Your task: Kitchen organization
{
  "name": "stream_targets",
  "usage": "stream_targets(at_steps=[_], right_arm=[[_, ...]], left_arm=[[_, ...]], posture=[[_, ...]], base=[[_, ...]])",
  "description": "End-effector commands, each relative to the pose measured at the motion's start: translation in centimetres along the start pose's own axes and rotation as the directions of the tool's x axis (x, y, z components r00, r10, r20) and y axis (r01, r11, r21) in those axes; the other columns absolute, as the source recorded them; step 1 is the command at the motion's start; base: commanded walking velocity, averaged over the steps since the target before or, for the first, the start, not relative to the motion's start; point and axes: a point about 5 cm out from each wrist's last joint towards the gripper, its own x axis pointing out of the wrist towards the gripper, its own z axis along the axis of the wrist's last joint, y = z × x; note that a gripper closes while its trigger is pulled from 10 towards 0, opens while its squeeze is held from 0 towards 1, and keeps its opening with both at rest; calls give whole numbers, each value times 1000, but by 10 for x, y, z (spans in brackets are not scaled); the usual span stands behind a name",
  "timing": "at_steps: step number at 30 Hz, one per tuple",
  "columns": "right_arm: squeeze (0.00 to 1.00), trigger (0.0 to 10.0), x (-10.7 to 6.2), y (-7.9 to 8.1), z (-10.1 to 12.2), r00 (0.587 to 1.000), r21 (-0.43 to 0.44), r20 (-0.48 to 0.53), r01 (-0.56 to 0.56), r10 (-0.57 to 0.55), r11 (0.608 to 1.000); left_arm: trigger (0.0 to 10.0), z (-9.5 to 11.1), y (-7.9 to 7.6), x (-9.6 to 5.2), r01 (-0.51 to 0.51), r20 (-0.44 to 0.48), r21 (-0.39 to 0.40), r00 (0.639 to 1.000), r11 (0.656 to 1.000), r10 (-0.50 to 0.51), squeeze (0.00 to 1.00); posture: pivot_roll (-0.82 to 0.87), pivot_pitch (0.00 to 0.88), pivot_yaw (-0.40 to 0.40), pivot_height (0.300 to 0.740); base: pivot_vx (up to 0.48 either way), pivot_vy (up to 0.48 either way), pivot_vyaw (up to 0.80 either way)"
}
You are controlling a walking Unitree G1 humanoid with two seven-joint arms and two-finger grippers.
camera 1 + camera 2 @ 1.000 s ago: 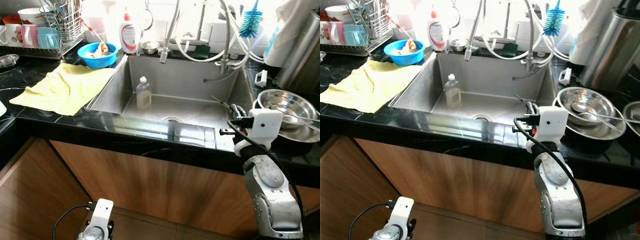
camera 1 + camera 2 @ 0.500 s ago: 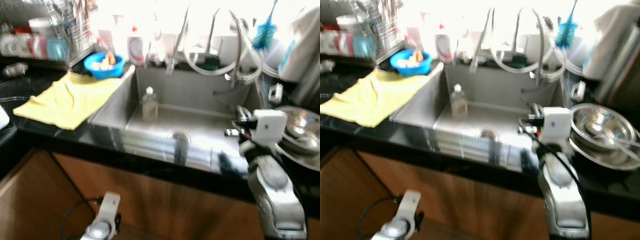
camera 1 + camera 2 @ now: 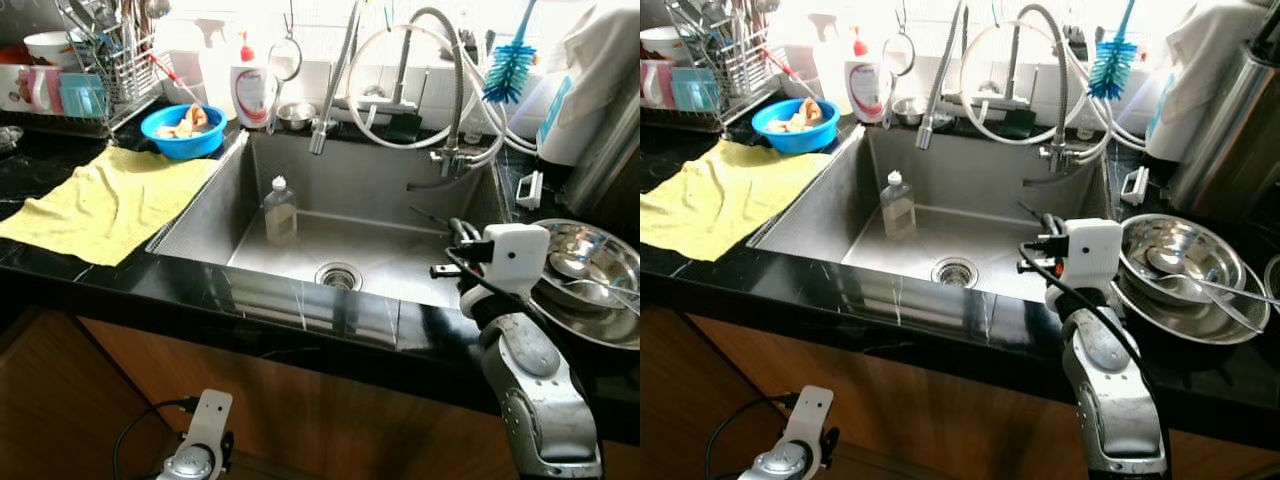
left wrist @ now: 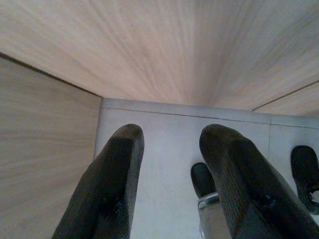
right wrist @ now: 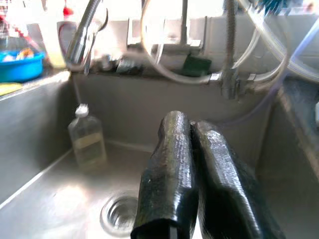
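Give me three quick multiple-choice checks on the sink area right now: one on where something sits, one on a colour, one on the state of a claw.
1. Where does the small clear bottle stand?
A. inside the sink basin, left of the drain
B. on the yellow cloth
C. in the dish rack

2. What colour is the bowl on the counter at the sink's left rear corner?
A. red
B. blue
C. white

3. How are the fingers of the right claw?
A. spread wide around the bottle
B. clamped on a spoon
C. pressed together, holding nothing

Answers:
1. A, the bottle stands upright on the basin floor, left of the drain.
2. B, the head views show a bright blue bowl beside the yellow cloth.
3. C, the right wrist view shows the two black fingers side by side over the basin with nothing between them.
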Motion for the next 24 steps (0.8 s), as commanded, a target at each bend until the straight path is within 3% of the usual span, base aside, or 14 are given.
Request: stream_targets(at_steps=[1,13,18,24], right_arm=[[0,10000,2,1,-7,998,24,-53,-13,14,1000],[0,10000,27,1,2,995,30,-64,-75,77,997],[0,10000,33,0,-23,975,40,-212,-53,60,998],[0,10000,36,3,-22,979,57,-195,-55,65,997]], left_arm=[[10000,-5,2,-1,-6,-26,-4,1000,1000,6,0],[10000,-3,2,0,-3,-23,-7,1000,1000,2,0],[10000,-5,2,-1,3,-30,-4,1000,1000,-3,0],[10000,-5,2,-1,3,-30,-5,1000,1000,-4,0]], posture=[[-137,0,14,740],[-133,0,17,740],[-129,0,19,740],[-127,0,21,740]], base=[[0,0,0],[0,0,0],[0,0,0],[0,0,0]])
